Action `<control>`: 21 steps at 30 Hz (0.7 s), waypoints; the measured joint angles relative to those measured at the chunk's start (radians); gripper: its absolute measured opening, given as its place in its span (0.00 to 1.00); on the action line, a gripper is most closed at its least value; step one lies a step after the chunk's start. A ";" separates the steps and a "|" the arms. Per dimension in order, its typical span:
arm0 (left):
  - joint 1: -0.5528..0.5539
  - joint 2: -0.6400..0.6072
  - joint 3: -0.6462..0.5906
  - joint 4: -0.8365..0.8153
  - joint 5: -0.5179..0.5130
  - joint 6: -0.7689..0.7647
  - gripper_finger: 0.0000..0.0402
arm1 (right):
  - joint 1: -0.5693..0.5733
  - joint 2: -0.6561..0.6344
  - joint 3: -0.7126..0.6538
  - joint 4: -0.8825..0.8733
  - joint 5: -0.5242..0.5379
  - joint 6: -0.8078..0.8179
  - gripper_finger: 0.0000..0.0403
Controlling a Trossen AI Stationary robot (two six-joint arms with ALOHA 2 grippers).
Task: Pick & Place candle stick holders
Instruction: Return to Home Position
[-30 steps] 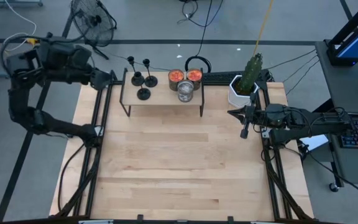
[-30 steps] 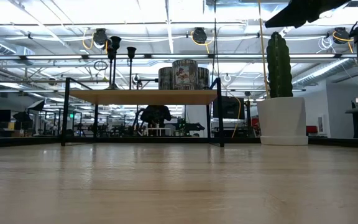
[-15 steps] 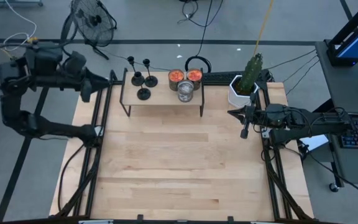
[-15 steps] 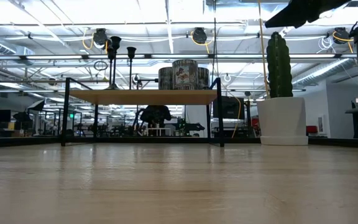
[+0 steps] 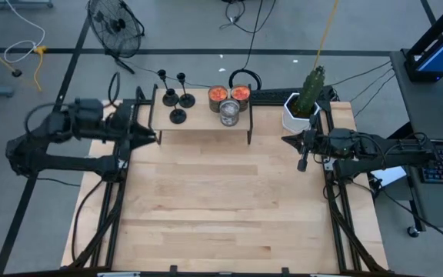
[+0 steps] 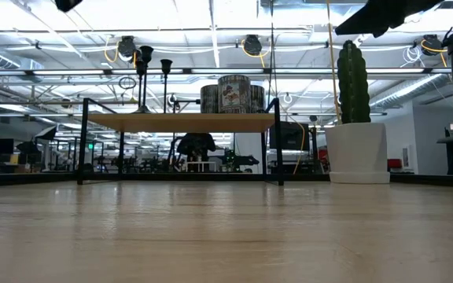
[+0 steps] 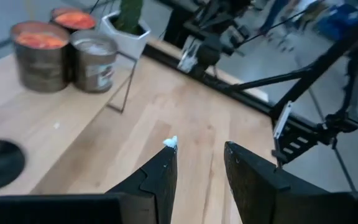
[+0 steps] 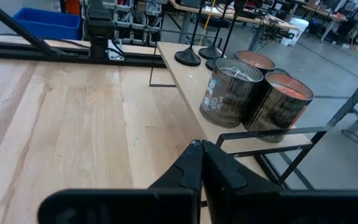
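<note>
Evidently the placing part is finished. All three candle stick holders (image 5: 178,115) stand upright on the shelf (image 5: 206,125), a low wooden one on thin black legs set along the far edge of the table (image 5: 221,208). They are clustered at the shelf's left end, two behind and one in front, with their bases near one another. That end is nearest the left arm, so I judge it the easiest reach. It also keeps the thin stems apart from the three cans (image 5: 228,112) grouped toward the right end of the shelf. The wide flat bases sit flush on the board, which is why such slender pieces can stand without support.

The left claw (image 7: 199,152) hangs high by the table's left edge, just off the shelf's left end. Its fingers are spread with nothing between them, as suits a claw that has no more to carry. What remains for it looks like a plain retreat along that edge.

The right claw (image 8: 201,149) is parked at the right edge beside the potted cactus (image 5: 302,104). Its fingers are pressed together and empty, probably so that it stays out of the working side.
</note>
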 joint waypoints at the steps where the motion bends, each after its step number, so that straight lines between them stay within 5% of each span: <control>1: -0.017 -0.028 -0.048 0.043 -0.010 0.004 0.34 | 0.000 0.000 0.000 0.000 0.000 0.011 0.00; 8: -0.114 -0.224 -0.318 0.149 -0.078 -0.008 0.34 | 0.000 0.000 0.000 0.000 0.000 0.120 0.00; 21: -0.273 -0.526 -0.642 0.287 -0.194 -0.028 0.34 | 0.000 0.000 0.000 0.000 0.000 0.200 0.00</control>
